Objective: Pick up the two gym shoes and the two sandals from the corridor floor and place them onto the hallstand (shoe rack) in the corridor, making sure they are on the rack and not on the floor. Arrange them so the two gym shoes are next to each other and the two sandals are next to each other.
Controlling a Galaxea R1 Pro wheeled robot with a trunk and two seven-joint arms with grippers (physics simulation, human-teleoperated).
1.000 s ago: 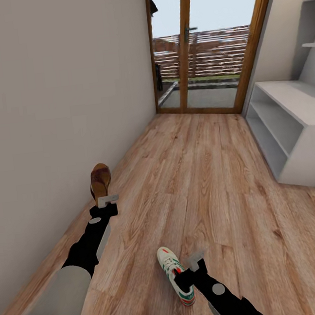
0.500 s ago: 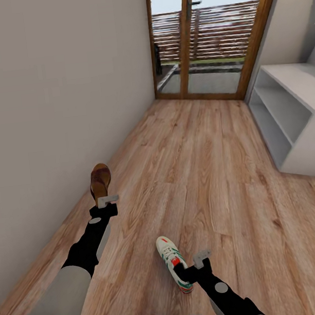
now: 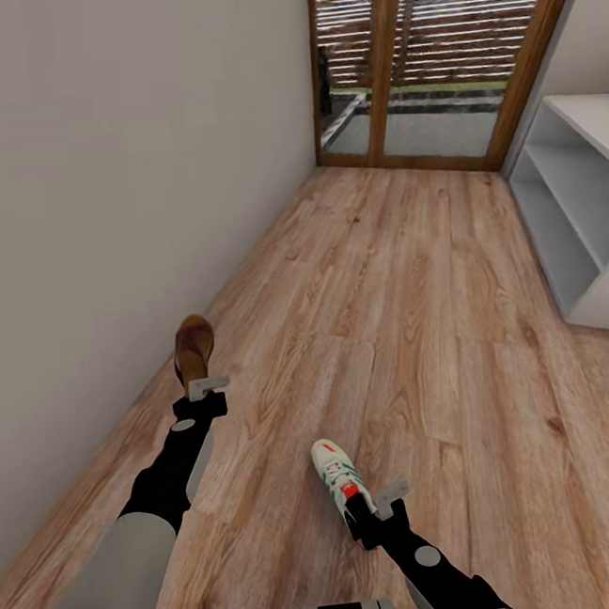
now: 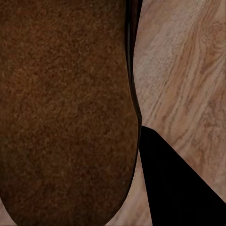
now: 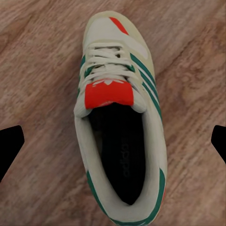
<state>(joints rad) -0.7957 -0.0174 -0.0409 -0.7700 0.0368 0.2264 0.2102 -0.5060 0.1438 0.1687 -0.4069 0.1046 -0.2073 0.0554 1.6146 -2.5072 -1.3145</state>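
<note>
**Desk:** While the robot faces down the corridor toward the glass door, where do the shoes lie?

**Photographer:** One gym shoe rests on the corridor floor at lower centre of the head view, toe pointing up-frame. One brown sandal sits at left centre, close to the wall. The hallstand stands at the right edge, well apart from both, its shelves bare as far as can be seen.

**Desk:** And the hands?

**Photographer:** The right hand hovers over the sneaker's heel end; its wrist view has the shoe lying between two dark fingertips at the frame's edges, so it is spread wide and holds nothing. The left hand is right at the sandal's near end. Its wrist view is mostly brown insole with one dark finger beside it, and whether that hand is closed I cannot tell.

**Desk:** What does a clean pickup call for?

**Photographer:** In my judgement, lower the right hand straight down so the fingers straddle the sneaker at its collar, just behind the red tongue, then squeeze across the side walls. Gripping off-centre would likely let the toe droop and swing in transit.
</note>
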